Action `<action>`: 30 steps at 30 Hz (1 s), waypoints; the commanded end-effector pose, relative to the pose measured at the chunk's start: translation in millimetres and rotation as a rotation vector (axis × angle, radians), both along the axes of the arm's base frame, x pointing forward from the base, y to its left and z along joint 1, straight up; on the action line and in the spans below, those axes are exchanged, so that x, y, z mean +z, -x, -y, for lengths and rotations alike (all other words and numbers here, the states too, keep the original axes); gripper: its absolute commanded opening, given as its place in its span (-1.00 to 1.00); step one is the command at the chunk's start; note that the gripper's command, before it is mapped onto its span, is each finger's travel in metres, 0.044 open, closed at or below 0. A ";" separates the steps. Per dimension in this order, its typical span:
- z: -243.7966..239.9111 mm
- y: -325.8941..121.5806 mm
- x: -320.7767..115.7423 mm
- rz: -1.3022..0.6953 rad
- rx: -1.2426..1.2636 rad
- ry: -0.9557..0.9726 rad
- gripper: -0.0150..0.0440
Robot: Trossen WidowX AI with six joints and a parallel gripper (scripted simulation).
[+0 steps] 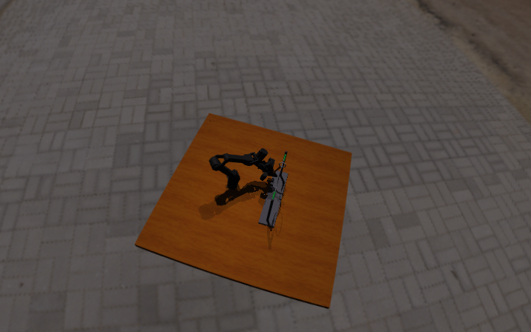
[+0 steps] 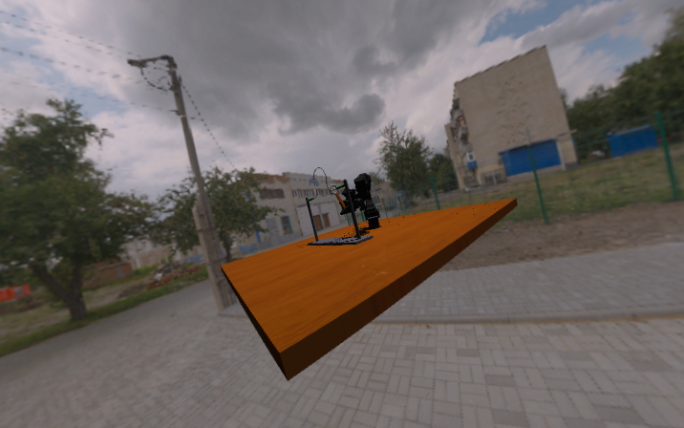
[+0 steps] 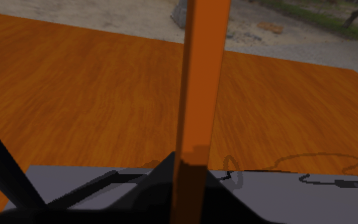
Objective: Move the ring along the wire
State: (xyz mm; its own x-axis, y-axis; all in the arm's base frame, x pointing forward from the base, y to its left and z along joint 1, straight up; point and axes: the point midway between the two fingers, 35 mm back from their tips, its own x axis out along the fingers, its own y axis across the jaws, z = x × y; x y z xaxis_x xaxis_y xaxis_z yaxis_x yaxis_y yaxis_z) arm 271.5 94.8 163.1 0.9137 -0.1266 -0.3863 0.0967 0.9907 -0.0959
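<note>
- The ring point(image 1: 276, 170) point(image 2: 330, 191) was near the inner end of one green part point(image 1: 285, 157) point(image 2: 340, 186), beside the nearer post point(image 2: 352, 211) in the exterior view; it looked to be around the wire point(image 2: 319, 167), though its clearance was too small to tell.
- Our gripper point(image 1: 275, 173) point(image 2: 345, 207) point(image 3: 181, 159) was closed on the orange handle point(image 2: 340, 200) point(image 3: 202, 85), which slanted down from the ring.
- We could not tell whether this was the start or the finish, so we judged the step as guiding the ring at this green end.
- Doing it well called for centring the ring on the grey wire, keeping its plane across the local direction and turning the wrist gradually through bends; a hasty twist risked a touch.
- Beyond the arch, the other green part point(image 1: 274, 195) point(image 2: 310, 199) met the far post point(image 2: 311, 219).
</note>
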 end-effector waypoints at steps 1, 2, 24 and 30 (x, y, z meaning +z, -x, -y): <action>-9.4 -0.8 -1.1 -0.006 -0.003 -0.029 -1.00; -10.9 -0.7 -1.1 -0.006 -0.003 -0.033 -1.00; -36.0 -0.2 -0.9 -0.005 -0.002 -0.061 -1.00; -42.0 -0.1 -0.9 -0.005 -0.001 -0.062 -1.00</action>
State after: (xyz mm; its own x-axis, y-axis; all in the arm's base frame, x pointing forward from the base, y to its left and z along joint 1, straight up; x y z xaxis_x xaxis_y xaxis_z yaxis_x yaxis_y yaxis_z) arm 270.6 132.7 163.2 0.9133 -0.0986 -0.3951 0.0946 0.9951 -0.0297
